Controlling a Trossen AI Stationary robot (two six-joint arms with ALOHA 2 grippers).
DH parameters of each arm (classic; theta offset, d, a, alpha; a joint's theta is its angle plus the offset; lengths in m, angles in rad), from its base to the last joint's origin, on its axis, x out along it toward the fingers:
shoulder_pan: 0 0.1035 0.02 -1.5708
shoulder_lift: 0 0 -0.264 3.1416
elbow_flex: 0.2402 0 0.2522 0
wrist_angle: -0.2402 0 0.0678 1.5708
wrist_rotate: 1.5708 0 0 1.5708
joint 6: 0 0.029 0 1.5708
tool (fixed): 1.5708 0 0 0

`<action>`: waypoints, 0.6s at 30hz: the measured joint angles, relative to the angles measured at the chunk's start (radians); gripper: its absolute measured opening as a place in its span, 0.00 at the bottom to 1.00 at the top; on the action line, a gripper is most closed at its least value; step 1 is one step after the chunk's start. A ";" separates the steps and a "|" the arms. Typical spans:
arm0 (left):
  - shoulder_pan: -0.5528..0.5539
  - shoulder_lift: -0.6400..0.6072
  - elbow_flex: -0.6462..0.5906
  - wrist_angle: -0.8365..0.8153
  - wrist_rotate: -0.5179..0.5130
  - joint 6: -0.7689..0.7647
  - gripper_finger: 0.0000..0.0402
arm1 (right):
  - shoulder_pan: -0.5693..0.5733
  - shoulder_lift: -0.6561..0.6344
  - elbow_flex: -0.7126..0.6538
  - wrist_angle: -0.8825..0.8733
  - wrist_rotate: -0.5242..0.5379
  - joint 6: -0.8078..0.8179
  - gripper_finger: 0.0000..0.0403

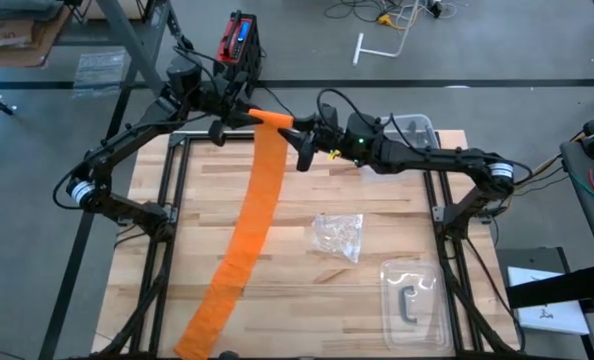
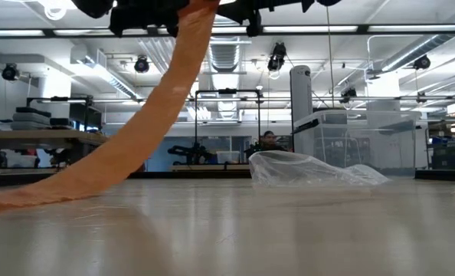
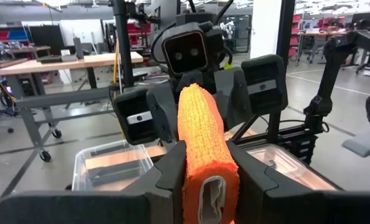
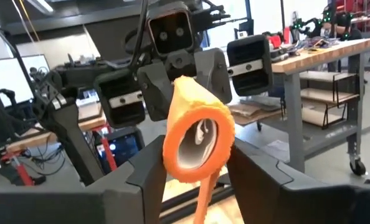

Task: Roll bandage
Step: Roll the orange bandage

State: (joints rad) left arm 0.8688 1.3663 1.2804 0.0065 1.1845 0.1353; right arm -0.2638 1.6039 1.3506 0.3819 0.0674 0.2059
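Observation:
The orange bandage is partly wound into a small hollow roll (image 1: 274, 120), held high over the table's far side. From it a long flat strip (image 1: 257, 210) slopes down, and its loose end (image 1: 202, 325) lies on the table toward the near edge. My left gripper (image 1: 249, 117) is shut on the roll from the left. My right gripper (image 4: 197, 167) faces it from the right, open, with one finger on either side of the roll's open end (image 4: 196, 142). My left gripper pinches the roll's end (image 3: 207, 186) between its two fingers, which run level along the roll from the table's far left. The roll points level toward the other gripper, clear of the table, and the strip hangs from it. Whether my right gripper's fingers (image 4: 149, 174) touch the roll, I cannot tell.
A crumpled clear plastic wrapper (image 1: 338, 236) lies on the table right of the strip. A clear tray (image 1: 414, 300) holding a dark part sits at the near right. A clear box (image 1: 417, 128) stands at the far right, behind my right arm.

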 joint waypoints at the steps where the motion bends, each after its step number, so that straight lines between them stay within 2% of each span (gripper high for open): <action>1: 0.001 0.000 0.000 -0.013 0.000 0.006 0.20 | 0.000 0.000 0.000 0.005 0.000 -0.016 0.35; 6: 0.009 0.000 0.000 -0.037 0.027 0.020 0.20 | 0.008 0.000 0.000 0.022 0.000 -0.043 0.30; 10: 0.011 0.001 0.000 -0.042 0.036 0.031 0.20 | 0.007 0.004 0.000 0.013 -0.012 -0.040 0.31; 18: 0.015 0.001 0.000 -0.042 0.045 0.047 0.20 | 0.005 -0.001 0.000 0.018 -0.046 -0.033 0.47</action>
State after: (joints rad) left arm 0.8837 1.3670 1.2808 -0.0353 1.2297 0.1825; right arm -0.2590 1.6029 1.3502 0.3996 0.0212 0.1730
